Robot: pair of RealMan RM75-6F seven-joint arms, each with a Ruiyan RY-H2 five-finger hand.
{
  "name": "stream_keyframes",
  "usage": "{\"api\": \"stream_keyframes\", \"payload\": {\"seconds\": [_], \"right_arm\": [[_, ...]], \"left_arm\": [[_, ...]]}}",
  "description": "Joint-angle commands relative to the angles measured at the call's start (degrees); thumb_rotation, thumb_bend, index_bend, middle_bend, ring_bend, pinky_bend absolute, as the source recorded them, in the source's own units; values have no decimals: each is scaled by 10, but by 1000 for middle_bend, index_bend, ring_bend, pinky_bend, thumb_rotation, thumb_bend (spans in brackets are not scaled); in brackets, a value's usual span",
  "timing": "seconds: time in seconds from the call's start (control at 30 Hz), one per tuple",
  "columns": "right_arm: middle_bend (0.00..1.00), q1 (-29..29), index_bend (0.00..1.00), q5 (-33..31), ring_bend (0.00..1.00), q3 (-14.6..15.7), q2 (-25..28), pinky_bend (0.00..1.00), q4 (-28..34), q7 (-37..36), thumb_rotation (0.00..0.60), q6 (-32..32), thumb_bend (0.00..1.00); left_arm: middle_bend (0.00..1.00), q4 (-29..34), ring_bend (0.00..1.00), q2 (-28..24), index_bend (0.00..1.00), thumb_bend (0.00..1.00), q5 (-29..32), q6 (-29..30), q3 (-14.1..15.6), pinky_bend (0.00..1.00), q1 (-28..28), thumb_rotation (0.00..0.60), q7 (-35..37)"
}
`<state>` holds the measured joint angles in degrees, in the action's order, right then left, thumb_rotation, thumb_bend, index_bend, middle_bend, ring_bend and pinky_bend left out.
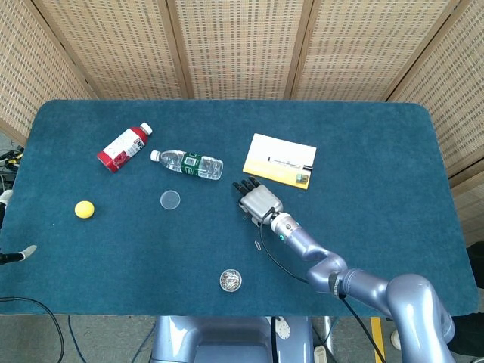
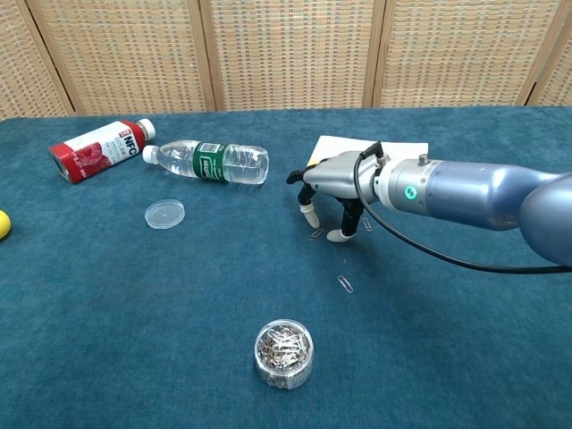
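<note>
My right hand [image 1: 255, 201] hovers low over the blue table [image 1: 378, 151], palm down, fingers spread and pointing at the cloth. In the chest view the right hand [image 2: 332, 188] has two white fingertips [image 2: 309, 215] on either side of a small paper clip [image 2: 315, 234] lying flat; nothing is held. Two more clips lie close by, one nearer me [image 2: 345, 283] and one under the wrist [image 2: 366, 223]. Of my left hand only two white fingertips [image 1: 27, 250] show at the table's left edge, far apart and empty.
A clear jar of paper clips [image 2: 284, 354] stands near the front edge, its lid [image 2: 164, 214] off to the left. A water bottle [image 2: 207, 162] and a red bottle [image 2: 96, 148] lie on their sides. A yellow ball [image 1: 84, 209] rests far left. A notepad with pen [image 1: 280, 160] sits behind the hand.
</note>
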<state>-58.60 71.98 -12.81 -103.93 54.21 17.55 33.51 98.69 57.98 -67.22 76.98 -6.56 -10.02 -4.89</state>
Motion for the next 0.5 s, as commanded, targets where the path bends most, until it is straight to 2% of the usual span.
{"api": "stream_keyframes", "payload": {"seconds": [0.03, 0.5], "right_arm": [[0, -2, 476, -5, 0, 1, -1, 0, 0, 3, 600, -1, 333], [0, -13, 489, -43, 0, 7, -5, 0, -2, 28, 600, -17, 336]], "left_arm": [[0, 0, 0, 0, 0, 0, -1, 0, 0, 0, 0, 600, 1], [0, -1, 0, 0, 0, 0, -1, -4, -2, 0, 2, 600, 1]]}}
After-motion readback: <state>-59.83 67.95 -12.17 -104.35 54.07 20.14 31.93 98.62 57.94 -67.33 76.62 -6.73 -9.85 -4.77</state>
